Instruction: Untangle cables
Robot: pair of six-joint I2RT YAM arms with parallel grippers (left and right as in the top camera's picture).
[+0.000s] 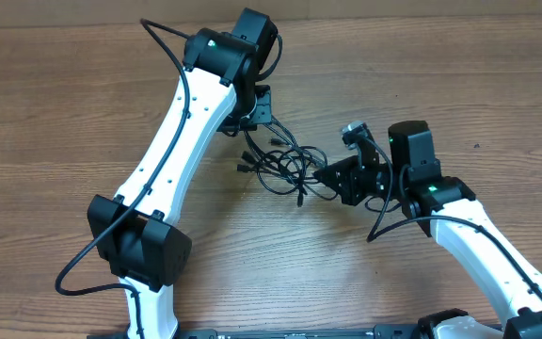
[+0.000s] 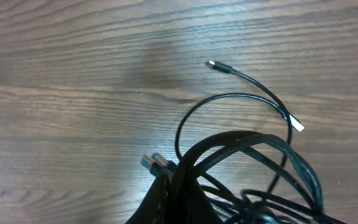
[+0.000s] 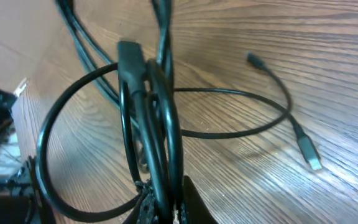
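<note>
1. The left pincer is pinched nearly closed on a bunch of the thin black flexible cables. The strands are gathered between its dark fingers at the bottom edge of its wrist view.
2. Just beside that grip, on the left, a squarish silver plug pokes out of the bunch.
3. Farther from the left pincer, one strand arcs out to a flat pale plug tip.
4. Farthest out, a small dark tip hangs above the brown wood-grain tabletop.
5. The right pincer is likewise squeezed tight on several strands, which run straight out from it.
6. A wide loop circles those held strands, and a black block-shaped plug sits above them.
7. Well beyond the right pincer, a silver-ended plug and a small black plug hang above the tabletop.
8. From overhead, the tangled heap lies between the two pincers, with strands reaching into both.
</note>
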